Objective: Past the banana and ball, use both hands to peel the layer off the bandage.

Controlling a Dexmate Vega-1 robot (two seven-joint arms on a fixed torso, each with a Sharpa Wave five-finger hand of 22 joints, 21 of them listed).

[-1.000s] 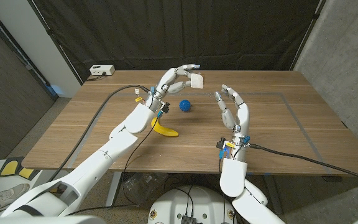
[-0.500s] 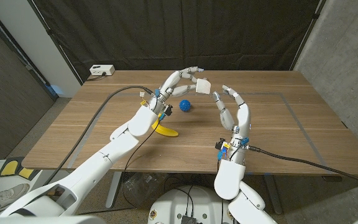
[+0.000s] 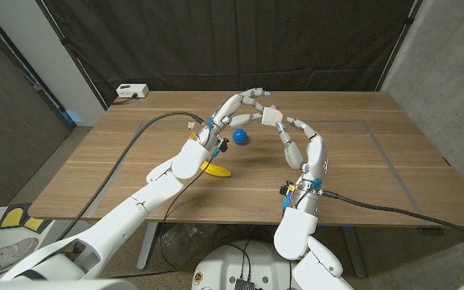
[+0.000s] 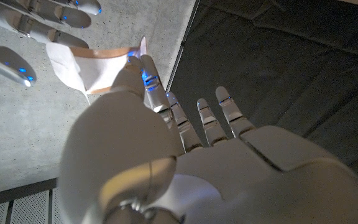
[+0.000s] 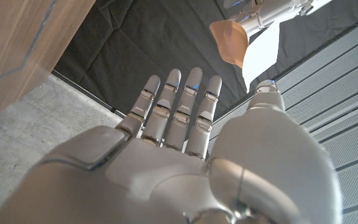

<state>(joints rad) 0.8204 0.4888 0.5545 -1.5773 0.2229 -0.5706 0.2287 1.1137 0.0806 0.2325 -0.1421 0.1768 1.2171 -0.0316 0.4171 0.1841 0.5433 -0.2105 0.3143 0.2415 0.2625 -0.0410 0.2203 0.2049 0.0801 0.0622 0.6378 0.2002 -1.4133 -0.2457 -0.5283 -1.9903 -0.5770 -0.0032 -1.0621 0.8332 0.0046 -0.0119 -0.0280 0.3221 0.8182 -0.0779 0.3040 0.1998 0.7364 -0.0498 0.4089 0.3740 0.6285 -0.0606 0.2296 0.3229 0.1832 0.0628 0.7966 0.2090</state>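
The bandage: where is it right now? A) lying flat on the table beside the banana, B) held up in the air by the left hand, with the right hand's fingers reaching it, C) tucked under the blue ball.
B: the left hand holds the bandage above the table, and the right hand meets it with its fingertips.

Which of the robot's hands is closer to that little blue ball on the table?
The left. The left hand is raised just above and behind the blue ball, holding the bandage. The right hand is off to the ball's right, fingertips up at the bandage.
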